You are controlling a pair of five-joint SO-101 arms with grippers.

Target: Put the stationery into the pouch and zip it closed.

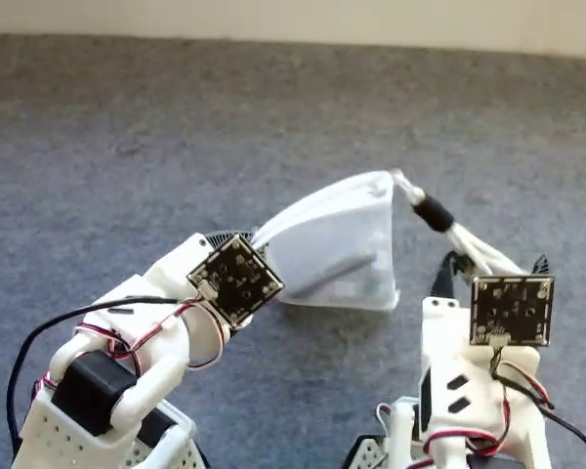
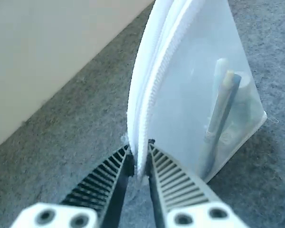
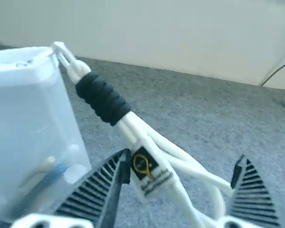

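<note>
A translucent white pouch stands lifted off the grey carpet, its zipper edge uppermost. Inside it lie a blue-and-yellow pen and other pale stationery. My left gripper is shut on the near end of the pouch's zipper edge, at the pouch's left corner in the high view. A white pull cord with a black bead runs from the pouch's far corner down between the fingers of my right gripper. That gripper is open, with the cord and its label lying loose across it.
Grey carpet covers the whole work surface. A pale wall borders it at the back. Both arm bases stand apart at the front edge.
</note>
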